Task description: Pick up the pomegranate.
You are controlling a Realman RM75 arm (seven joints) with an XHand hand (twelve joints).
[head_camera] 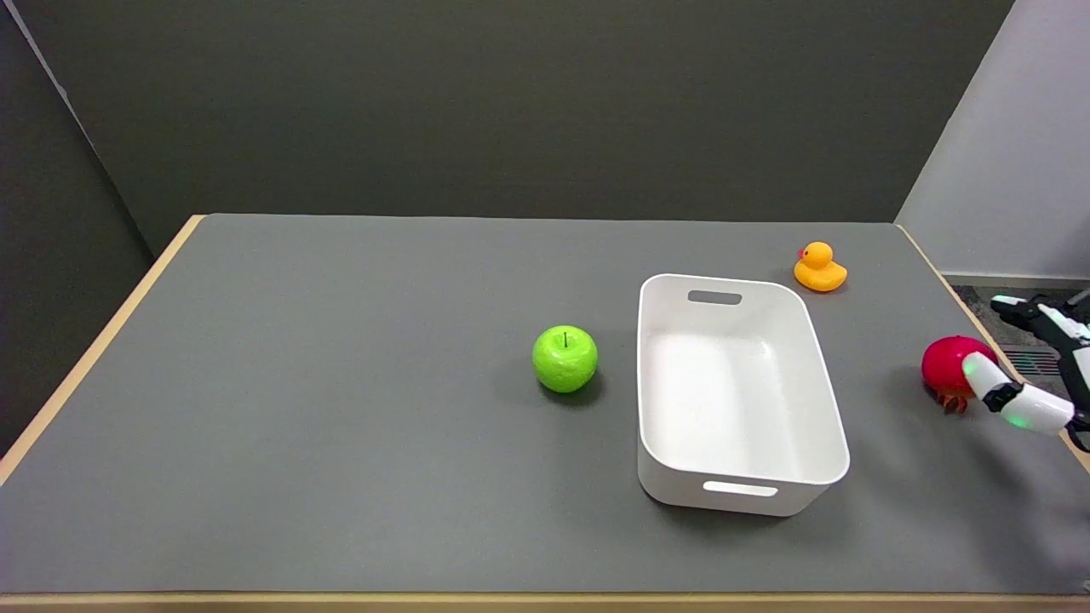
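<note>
Nothing lifted yet: reach under way, grasp and lift both left.
Right hand point(1035, 375), fingers spread and holding nothing, brackets the pomegranate point(952, 368), which sits on the table point(341, 426) by its right edge; contact unclear.

The round, glossy red pomegranate point(952, 368) sits on the grey table point(341, 426) near its right edge, brownish crown pointing down toward the near side.
</note>
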